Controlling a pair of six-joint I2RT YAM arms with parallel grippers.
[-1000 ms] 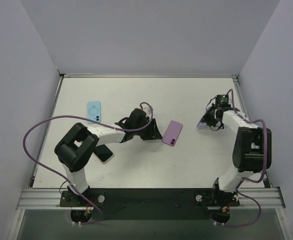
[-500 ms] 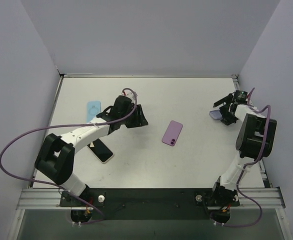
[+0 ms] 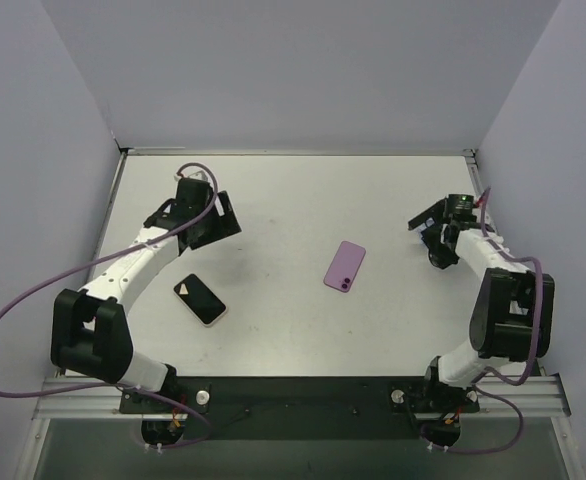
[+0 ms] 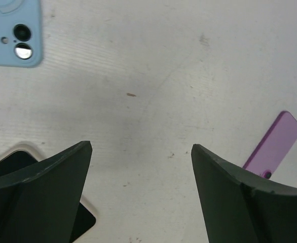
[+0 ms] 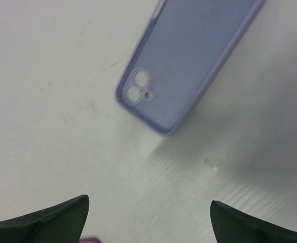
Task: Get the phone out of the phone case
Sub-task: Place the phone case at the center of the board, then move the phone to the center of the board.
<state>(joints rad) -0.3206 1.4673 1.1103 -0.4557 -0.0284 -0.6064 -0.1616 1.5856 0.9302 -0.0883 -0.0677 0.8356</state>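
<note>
**Bench (image 3: 273, 190) is carrying phone and case apart, both grippers hanging open**

The left gripper (image 4: 141, 147) is hovering with its jaws spread wide and nothing between them, well to the left of the purple phone (image 3: 344, 266). A blue case (image 4: 11, 35) with camera lenses showing is lying just beyond it. A black phone (image 3: 201, 299) is lying face up nearer the arm bases, also left of the purple phone.

The right gripper (image 5: 149, 200) is likewise standing wide and empty, well to the right of the purple phone. It is looking down on a lavender case (image 5: 189, 61) whose camera cutouts seem to be showing bare bench through them.

By that, the purple phone is probably already lying free of its case, so the removal looks finished. If the blue case is holding a phone, the next move calls for pinning it and peeling an edge.

Open bench is lying all around the purple phone. The lavender case is sitting close to the right side wall (image 3: 563, 150), leaving little room there.
</note>
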